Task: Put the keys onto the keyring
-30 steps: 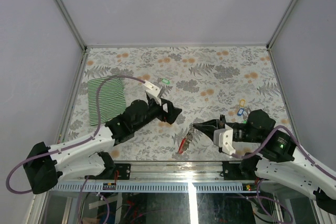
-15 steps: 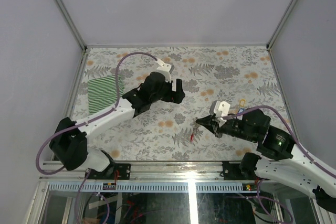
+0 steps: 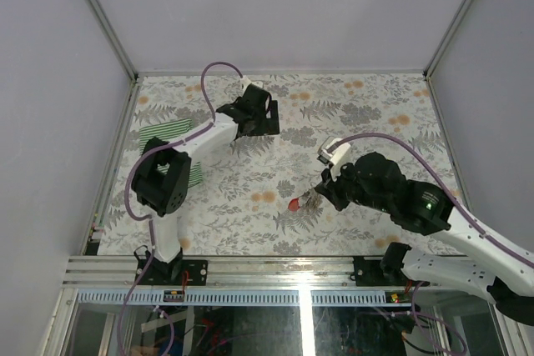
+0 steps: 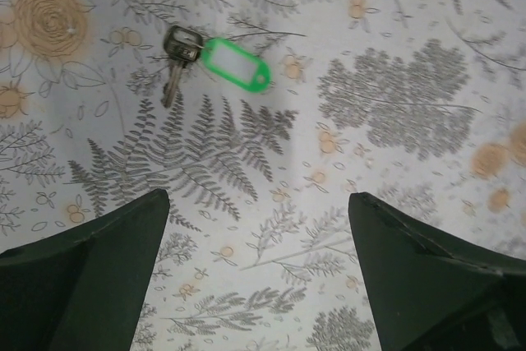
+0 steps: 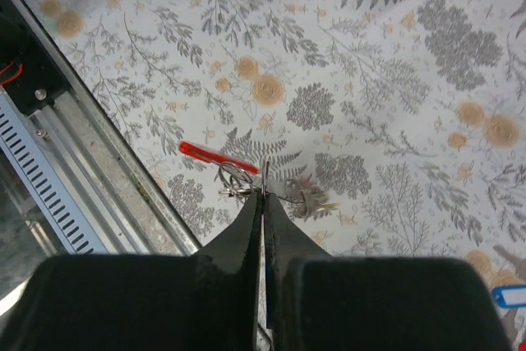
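While the top view shows your right gripper [image 3: 317,195] pinched shut on the keyring [image 3: 295,204] at lower centre, that thin hold could slip.

At the left wrist, your left gripper [image 4: 256,203] stands wide below the green-tagged key [image 4: 215,58], upper left; descend off-line and you'll knock it aside.

At the right wrist, the red loop [image 5: 215,156] dangles left of the closed tips; a quick swing could twist it.

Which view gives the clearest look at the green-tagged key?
The left wrist view: the green-tagged key lies whole on the patterned table, ahead of the open left end effector. The right wrist view catches only a green sliver at its top edge; in the top external view the left arm hides it.
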### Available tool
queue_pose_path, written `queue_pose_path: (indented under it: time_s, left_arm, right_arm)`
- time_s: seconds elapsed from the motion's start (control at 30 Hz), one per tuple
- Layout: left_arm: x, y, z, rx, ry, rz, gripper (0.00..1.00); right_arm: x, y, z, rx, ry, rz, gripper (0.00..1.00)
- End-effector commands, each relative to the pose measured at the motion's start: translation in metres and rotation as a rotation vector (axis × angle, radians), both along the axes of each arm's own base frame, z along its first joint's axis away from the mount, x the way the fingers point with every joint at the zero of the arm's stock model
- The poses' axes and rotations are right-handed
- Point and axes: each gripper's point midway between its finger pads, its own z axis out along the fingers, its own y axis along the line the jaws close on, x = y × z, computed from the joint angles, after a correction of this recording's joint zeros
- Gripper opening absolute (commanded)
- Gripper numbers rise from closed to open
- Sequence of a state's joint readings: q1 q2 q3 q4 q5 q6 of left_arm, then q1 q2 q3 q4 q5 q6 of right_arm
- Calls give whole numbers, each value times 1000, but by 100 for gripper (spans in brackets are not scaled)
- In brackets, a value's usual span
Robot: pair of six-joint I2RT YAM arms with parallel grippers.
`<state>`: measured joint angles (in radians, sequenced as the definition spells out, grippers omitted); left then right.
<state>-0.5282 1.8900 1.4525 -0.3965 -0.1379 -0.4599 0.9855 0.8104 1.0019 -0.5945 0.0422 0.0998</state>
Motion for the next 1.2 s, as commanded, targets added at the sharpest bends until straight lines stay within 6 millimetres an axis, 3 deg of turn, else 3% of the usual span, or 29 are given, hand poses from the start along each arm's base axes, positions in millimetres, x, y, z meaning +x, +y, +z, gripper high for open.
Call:
queue_pose_path:
  time_s: [0.0,0.27,0.4,0.67,1.17]
  left_arm:
    - [18,24,-8,57,37,119,94]
    - [55,32,-33,30,57,254,74]
    - [65,36,-44,40,57,318,67]
    - [77,26,-60,7,71,330,53]
    - [89,27,-68,15,53,369,44]
  right_arm:
    - [2,3,17,31,44,-52,0]
    - [6,6,3,9,102,-97,0]
    - [4,10,-1,8,120,-83,0]
    - [-1,13,-7,14,147,-62,0]
    - [-3,9,-13,-6,147,-57,0]
